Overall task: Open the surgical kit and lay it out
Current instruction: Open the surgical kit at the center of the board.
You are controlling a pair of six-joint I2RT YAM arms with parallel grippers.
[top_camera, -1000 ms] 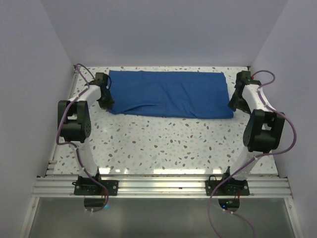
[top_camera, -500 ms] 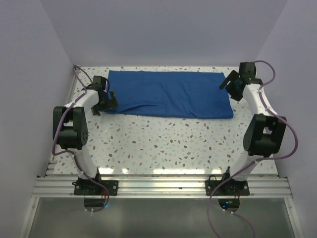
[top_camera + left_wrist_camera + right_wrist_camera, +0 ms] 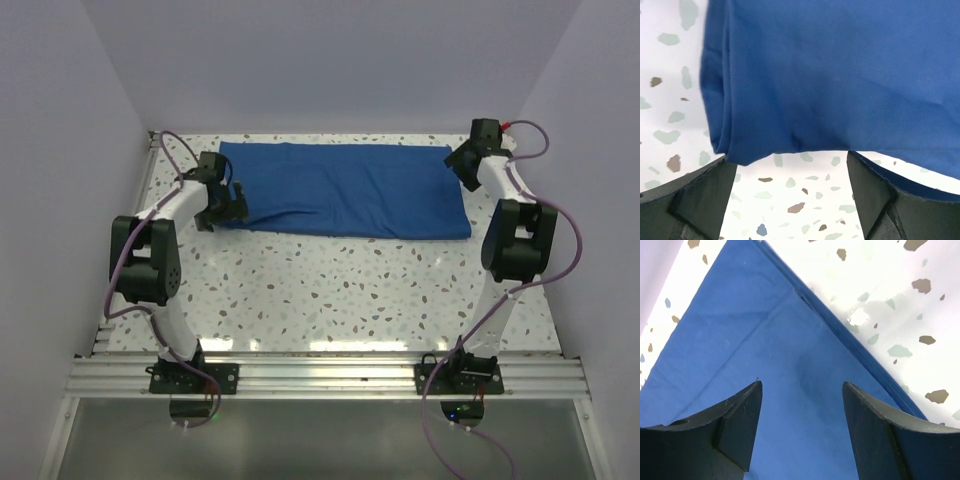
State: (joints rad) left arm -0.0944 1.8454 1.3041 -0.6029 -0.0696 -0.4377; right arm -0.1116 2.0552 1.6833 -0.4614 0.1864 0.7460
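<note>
The surgical kit (image 3: 345,190) is a royal-blue cloth wrap, folded into a long flat rectangle across the back of the speckled table (image 3: 330,290). My left gripper (image 3: 234,203) hovers at the wrap's near-left corner. In the left wrist view its jaws (image 3: 791,159) stand open, with the folded corner (image 3: 840,75) just ahead and only tabletop between them. My right gripper (image 3: 460,163) is over the wrap's far-right corner. There its jaws (image 3: 802,384) are open above the blue cloth (image 3: 765,355), holding nothing.
Pale walls close in the table at the back (image 3: 330,70) and on both sides. An aluminium rail (image 3: 320,378) carrying the arm bases runs along the near edge. Purple cables (image 3: 575,270) loop off both arms.
The left gripper has opened and shifted slightly right along the wrap's near-left corner. The right arm has swung from the wrap's right edge to its far-right corner, its jaws narrowing.
</note>
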